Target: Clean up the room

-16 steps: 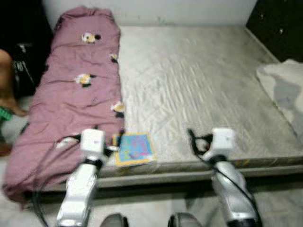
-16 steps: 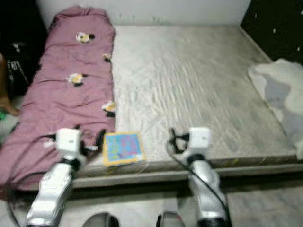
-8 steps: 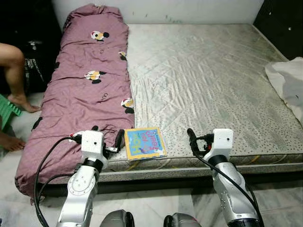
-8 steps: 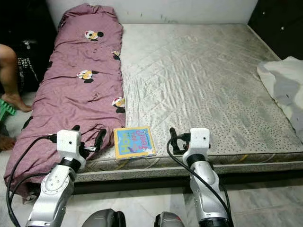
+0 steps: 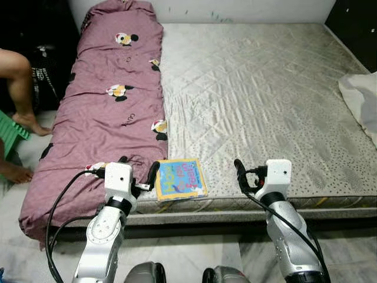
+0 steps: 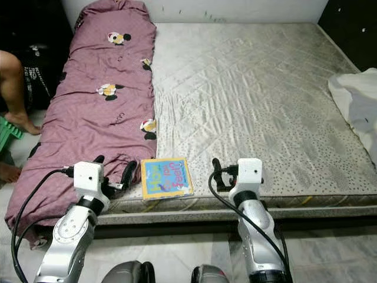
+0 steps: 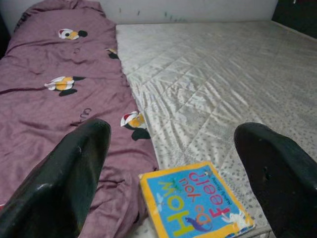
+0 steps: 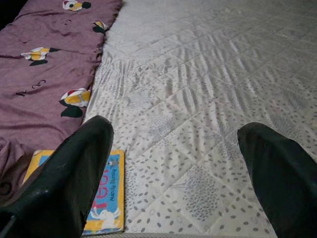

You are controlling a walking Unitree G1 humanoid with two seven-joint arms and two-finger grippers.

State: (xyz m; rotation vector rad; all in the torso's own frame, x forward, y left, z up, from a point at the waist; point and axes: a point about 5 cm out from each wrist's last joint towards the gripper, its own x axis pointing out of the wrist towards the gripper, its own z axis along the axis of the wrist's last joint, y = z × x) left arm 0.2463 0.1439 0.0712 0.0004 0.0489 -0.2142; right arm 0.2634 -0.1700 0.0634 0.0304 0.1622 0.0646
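A thin children's book [image 5: 180, 179] with a blue cover and yellow border lies flat at the front edge of the bare grey mattress [image 5: 259, 94]. My left gripper [image 5: 138, 170] hovers at that edge just left of the book, over the hem of a purple cartoon-print blanket [image 5: 106, 112], and is open with nothing in it. In the left wrist view the book [image 7: 195, 206] lies low between the spread fingers [image 7: 74, 173]. My right gripper [image 8: 173, 183] is open and empty too, level with the mattress edge to the right of the book [image 8: 101, 198].
The purple blanket runs the whole left side of the mattress. A crumpled white cloth [image 5: 360, 100] lies at the right edge. A person's bare legs [image 5: 17, 76] and a green stool [image 5: 9, 132] are on the floor at the left. Pale tiled floor [image 5: 188, 259] lies below the bed.
The camera has shifted and the blurred picture has sharpened; the bed now sits slightly further right in view. Both grippers keep the same open pose beside the book.
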